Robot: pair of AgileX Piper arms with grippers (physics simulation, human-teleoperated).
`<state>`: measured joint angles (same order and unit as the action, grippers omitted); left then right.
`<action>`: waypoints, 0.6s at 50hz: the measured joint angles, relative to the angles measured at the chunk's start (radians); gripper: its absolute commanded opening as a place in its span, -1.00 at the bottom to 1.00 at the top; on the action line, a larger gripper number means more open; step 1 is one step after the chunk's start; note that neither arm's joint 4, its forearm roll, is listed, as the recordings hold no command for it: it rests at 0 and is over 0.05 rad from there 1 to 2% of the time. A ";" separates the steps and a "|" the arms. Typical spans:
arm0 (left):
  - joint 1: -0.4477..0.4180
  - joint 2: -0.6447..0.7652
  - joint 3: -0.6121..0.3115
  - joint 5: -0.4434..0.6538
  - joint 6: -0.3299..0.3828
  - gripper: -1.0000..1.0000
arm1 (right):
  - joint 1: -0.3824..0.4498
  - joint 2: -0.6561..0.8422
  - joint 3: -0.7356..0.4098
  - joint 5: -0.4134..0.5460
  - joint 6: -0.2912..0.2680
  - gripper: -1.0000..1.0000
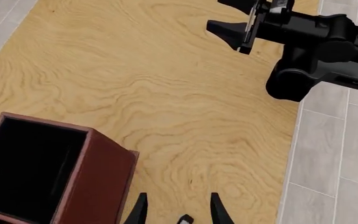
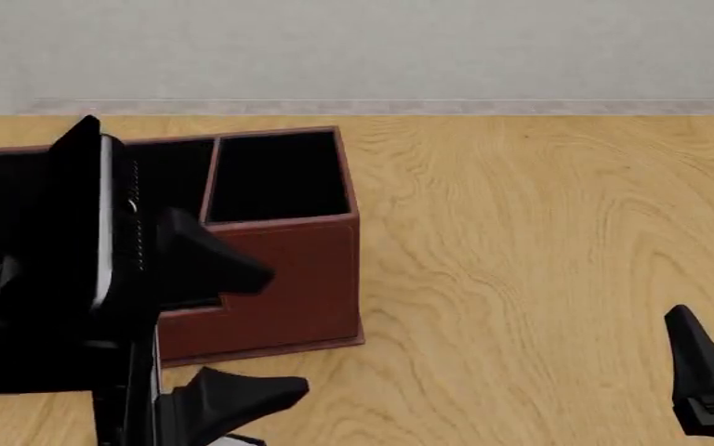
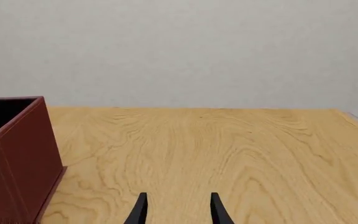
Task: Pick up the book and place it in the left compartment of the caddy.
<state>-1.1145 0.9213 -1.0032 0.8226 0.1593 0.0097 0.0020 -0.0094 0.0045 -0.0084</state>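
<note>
The reddish-brown caddy (image 2: 301, 279) stands at the table's left, and my left arm covers much of its front. Its left compartment (image 2: 4, 190) shows only as a black strip behind that arm. The tall square bay (image 2: 276, 172) is in plain sight. My left gripper (image 2: 287, 327) hangs open just in front of the caddy, near its right corner (image 1: 98, 177). A small pale sliver (image 1: 185, 218) sits between its finger bases; I cannot tell whether it is the book. My right gripper (image 3: 177, 210) is open and empty over bare wood, right of the caddy (image 3: 17, 163).
The right arm (image 1: 316, 42) crosses the left wrist view near the table's edge, with grey floor tiles (image 1: 340, 154) beyond. One right finger (image 2: 702, 362) shows at the front view's lower right. A pale wall (image 2: 357, 46) backs the table.
</note>
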 measured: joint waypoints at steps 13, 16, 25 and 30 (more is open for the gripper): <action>0.003 0.017 0.027 0.036 0.014 1.00 | 0.000 0.000 0.001 -0.002 0.003 1.00; 0.003 0.021 0.036 0.039 0.016 1.00 | 0.000 0.000 0.001 -0.003 0.004 1.00; 0.009 0.029 0.067 0.043 0.030 1.00 | 0.000 0.000 0.001 -0.004 0.008 1.00; 0.015 0.032 0.090 0.039 0.044 1.00 | -0.001 0.000 0.001 -0.005 0.010 1.00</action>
<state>-1.0998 0.9537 -0.9130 0.8621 0.2032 0.0091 0.0021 -0.0088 -0.0006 0.0014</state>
